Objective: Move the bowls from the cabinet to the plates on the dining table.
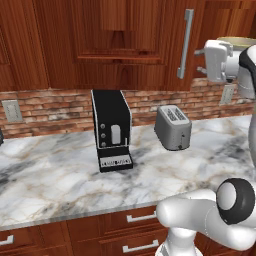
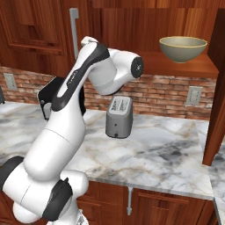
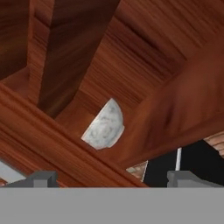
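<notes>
The tan bowl (image 2: 183, 48) sits on the bottom shelf of the open cabinet (image 2: 193, 67), up above the brick wall. In the left base view just a thin bit of its rim (image 1: 239, 39) peeks out over the robot's white hand. The hand is up near that shelf, but its front end is hidden behind the arm in the right base view, so the gripper itself is hard to see from there.

In the hand view the speckled grey-white bowl (image 3: 105, 126) sits inside the cabinet, partly hidden by a wooden edge and looking tipped because the camera is rolled. The gripper (image 3: 113, 178) shows just two dark tips at the bottom, far apart, with nothing between them.

Down on the marble counter (image 1: 60, 175) stand a black coffee machine (image 1: 111, 130) and a silver toaster (image 1: 173, 127). In the right base view the arm covers most of the coffee machine
</notes>
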Controlling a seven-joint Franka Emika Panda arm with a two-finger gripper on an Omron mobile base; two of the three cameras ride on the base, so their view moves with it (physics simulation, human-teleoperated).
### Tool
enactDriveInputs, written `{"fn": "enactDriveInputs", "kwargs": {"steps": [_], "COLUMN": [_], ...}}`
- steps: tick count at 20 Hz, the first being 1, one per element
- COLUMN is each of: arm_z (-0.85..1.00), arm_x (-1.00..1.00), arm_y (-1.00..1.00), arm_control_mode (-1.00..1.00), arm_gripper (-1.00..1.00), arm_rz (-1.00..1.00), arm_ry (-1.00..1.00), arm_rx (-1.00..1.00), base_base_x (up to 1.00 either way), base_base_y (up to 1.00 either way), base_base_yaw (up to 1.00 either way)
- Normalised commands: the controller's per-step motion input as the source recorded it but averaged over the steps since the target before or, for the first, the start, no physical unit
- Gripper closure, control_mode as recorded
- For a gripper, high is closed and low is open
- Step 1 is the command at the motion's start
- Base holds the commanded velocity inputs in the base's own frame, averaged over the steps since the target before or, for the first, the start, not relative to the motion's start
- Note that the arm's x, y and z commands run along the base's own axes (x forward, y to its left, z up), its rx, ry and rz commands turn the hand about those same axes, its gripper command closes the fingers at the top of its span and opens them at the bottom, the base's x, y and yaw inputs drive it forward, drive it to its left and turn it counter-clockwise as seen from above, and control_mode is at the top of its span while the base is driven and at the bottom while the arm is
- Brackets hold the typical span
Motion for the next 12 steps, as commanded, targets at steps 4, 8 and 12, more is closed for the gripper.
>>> {"fn": "enactDriveInputs", "kwargs": {"steps": [4,8,12], "arm_z": [0.00,0.00,0.00], "arm_x": [0.09,0.00,0.00], "arm_y": [0.23,0.20,0.30], "arm_control_mode": [-1.00,-1.00,-1.00], "arm_gripper": [-1.00,-1.00,-1.00], "arm_rz": [0.00,0.02,0.03], "arm_ry": [0.02,0.00,0.00], "arm_rx": [0.12,0.14,0.07], "base_base_x": [0.00,0.00,0.00], "base_base_y": [0.00,0.00,0.00], "base_base_yaw": [0.00,0.00,0.00]}}
